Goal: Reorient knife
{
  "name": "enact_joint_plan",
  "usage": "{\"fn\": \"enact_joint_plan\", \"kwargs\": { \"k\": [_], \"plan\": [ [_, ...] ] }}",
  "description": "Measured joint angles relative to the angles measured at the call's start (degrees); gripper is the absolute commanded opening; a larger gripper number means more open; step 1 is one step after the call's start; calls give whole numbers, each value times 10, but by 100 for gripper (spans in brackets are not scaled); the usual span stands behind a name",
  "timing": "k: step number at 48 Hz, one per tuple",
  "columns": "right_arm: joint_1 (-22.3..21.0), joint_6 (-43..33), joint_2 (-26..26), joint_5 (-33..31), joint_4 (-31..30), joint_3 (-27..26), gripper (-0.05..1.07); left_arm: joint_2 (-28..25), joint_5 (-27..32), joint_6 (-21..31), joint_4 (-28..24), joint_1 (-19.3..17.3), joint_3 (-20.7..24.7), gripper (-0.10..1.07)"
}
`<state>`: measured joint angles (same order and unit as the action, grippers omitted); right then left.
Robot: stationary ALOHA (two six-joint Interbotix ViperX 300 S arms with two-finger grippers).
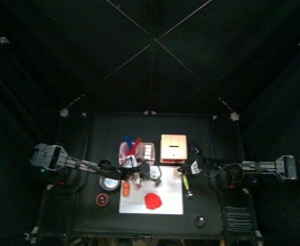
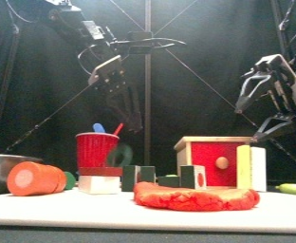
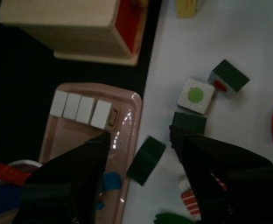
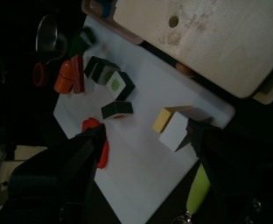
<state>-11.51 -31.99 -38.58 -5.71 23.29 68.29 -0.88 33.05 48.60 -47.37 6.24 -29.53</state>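
The knife (image 4: 199, 188), a slender stick with a yellow handle, lies at the right edge of the white board (image 4: 150, 96), close to my right gripper. It also shows in the top view (image 1: 191, 170) and at the far right of the front view (image 2: 294, 190). My right gripper (image 4: 139, 166) hangs above it, open and empty; the front view (image 2: 268, 100) shows it well above the table. My left gripper (image 3: 145, 175) is open and empty, high over the board's left part (image 2: 113, 87).
A wooden box (image 2: 214, 159) with a red inside stands at the back right, with a yellow block (image 2: 249, 169) beside it. A red cup (image 2: 98, 150) and a pink tray (image 3: 92, 131) stand just behind the board, and an orange piece (image 2: 37, 178), a red round piece (image 2: 195, 197) and small dark blocks (image 3: 230, 75) crowd the board.
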Motion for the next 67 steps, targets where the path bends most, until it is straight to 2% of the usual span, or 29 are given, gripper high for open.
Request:
{"fn": "enact_joint_plan", "kwargs": {
  "k": [11,21,30,36,53,67],
  "plan": [
    [-1,1,0,-1,-3,-1,102,5,1,0,5,-3,-7,96],
    [0,1,-1,1,-12,-1,102,31,-3,1,-6,-2,-7,96],
    [0,1,-3,1,-31,-2,102,53,-26,25,-25,-2,-15,95],
    [2,1,-9,2,-52,-5,102,70,-62,58,-54,-3,-29,95],
    [17,1,-59,16,-129,-17,102,157,-147,220,-174,-5,-91,95],
    [28,2,-71,75,-192,-19,102,213,-167,327,-272,-6,-141,95]
  ]
}}
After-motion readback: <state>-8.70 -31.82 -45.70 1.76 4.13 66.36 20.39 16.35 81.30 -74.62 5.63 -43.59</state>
